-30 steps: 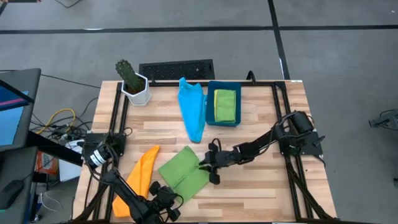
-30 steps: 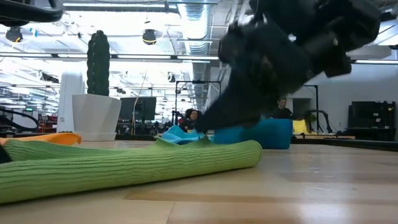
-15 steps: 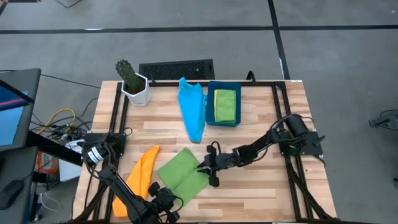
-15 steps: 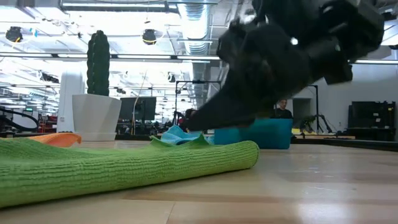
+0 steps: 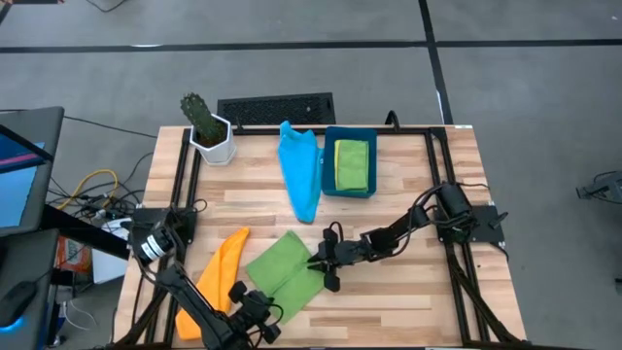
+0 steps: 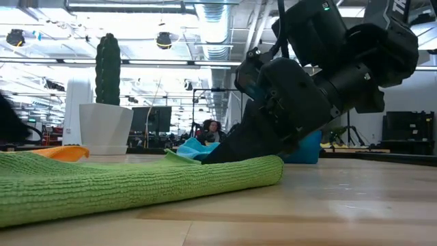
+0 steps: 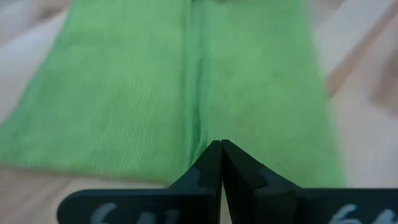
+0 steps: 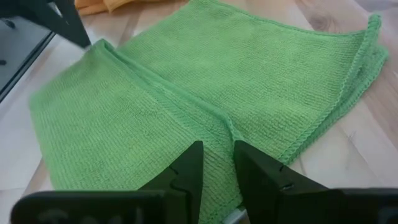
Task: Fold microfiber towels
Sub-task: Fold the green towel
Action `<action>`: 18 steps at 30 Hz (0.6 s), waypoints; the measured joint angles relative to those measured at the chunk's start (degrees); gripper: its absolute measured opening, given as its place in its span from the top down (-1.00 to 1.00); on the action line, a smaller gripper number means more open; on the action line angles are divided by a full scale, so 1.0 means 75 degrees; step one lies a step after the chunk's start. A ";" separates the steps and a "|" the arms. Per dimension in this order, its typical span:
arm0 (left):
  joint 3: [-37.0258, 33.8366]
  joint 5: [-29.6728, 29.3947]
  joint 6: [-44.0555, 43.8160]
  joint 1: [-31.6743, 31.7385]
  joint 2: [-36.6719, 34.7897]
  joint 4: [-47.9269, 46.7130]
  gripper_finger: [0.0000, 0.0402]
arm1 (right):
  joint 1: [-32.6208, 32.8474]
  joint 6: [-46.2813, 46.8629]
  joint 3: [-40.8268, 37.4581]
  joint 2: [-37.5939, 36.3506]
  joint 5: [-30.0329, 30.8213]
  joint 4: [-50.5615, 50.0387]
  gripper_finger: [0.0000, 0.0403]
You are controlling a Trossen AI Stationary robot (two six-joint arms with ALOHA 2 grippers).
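A green microfiber towel [image 5: 282,274] lies folded on the wooden table, near its front edge. A raised crease [image 8: 161,84] runs along the towel. My right gripper [image 5: 321,262] has come down on the towel's right edge and is shut on that crease. My left gripper [image 5: 259,301] is shut and hovers just over the towel's near left edge [image 7: 186,168], touching nothing. An orange towel [image 5: 219,277] lies left of the green one. A light blue towel [image 5: 299,173] lies at the back, beside a dark blue bin [image 5: 327,156]. My right gripper has the green towel's raised crease [image 8: 231,134] between its two fingertips [image 8: 189,163], at the towel's right edge. It comes slanting down from the table's right side. The towel lies on the table, but not flat all over; one layer or several, I cannot tell.
The dark blue bin holds a folded yellow-green towel [image 5: 352,163]. A cactus in a white pot [image 5: 208,134] and a dark keyboard-like slab [image 5: 277,109] stand at the back left. Bare wood lies right of the green towel [image 5: 408,292].
My right gripper has sunk onto the green towel's right edge, and that edge has settled a little lower. My left gripper has risen slightly off the towel's near left part.
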 joint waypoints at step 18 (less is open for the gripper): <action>-0.0009 0.0759 -0.0729 0.0038 -0.0682 -0.0879 1.00 | -0.0076 -0.0049 -0.0046 -0.0663 -0.0064 -0.0297 0.42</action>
